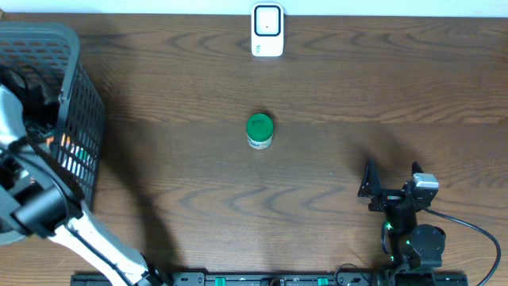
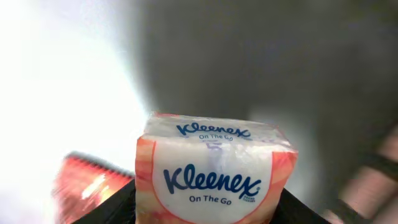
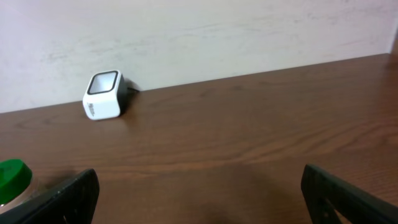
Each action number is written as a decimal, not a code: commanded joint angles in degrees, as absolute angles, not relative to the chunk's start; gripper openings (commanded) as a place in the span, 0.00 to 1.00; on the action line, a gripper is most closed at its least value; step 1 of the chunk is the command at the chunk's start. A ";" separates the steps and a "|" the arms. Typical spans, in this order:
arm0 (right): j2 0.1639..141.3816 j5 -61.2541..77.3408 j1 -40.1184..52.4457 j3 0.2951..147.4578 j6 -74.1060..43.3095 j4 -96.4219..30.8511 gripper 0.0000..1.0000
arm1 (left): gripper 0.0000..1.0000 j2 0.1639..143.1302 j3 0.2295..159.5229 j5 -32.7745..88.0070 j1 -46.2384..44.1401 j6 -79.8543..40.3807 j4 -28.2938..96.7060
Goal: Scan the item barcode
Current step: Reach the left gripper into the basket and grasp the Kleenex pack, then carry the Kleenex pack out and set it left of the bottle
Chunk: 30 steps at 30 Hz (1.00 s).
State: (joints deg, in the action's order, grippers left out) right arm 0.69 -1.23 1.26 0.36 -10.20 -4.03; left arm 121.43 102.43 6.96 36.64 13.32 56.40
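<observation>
Kleenex "On The Go" tissue pack (image 2: 214, 174), white with peach-orange borders and blue lettering, is seen in the black basket (image 1: 87, 119) at the left end of the desk (image 1: 198, 79). It is flanked by the left gripper (image 2: 208, 208); whether it is pinched cannot be told. Its lower edge is cut off. The right gripper (image 1: 391, 176) is spread wide.

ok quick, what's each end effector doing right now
Left end effector: closed on the Kleenex pack.
Right end effector: open, holding nothing.
</observation>
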 commanded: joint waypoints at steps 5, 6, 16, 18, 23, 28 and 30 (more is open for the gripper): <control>0.34 -1.21 2.02 0.30 -9.80 -4.27 0.99 | 0.53 103.39 102.65 6.68 36.56 4.12 58.46; 0.34 -1.23 2.04 0.30 -9.80 -4.27 0.99 | 0.53 101.27 102.65 6.68 36.56 2.70 59.75; 0.34 -1.21 2.26 0.30 -9.80 -4.27 0.99 | 0.54 81.54 102.65 16.91 36.10 -3.36 73.71; 0.34 -1.21 2.24 0.30 -9.80 -4.27 0.99 | 0.54 78.28 102.65 19.07 35.33 -3.36 73.93; 0.34 -1.21 2.24 0.30 -9.80 -4.27 0.99 | 0.54 70.50 102.65 25.65 29.95 -4.45 74.96; 0.34 -1.21 2.24 0.30 -9.80 -4.27 0.99 | 0.55 67.20 102.04 23.90 18.65 -4.38 76.44; 0.34 -1.21 2.24 0.30 -9.80 -4.27 0.99 | 0.54 67.13 101.16 21.82 12.84 -4.43 76.05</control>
State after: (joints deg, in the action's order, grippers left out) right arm 0.69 -1.10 1.69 0.36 -10.20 -4.03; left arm 66.65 102.43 22.61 18.02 -3.66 76.29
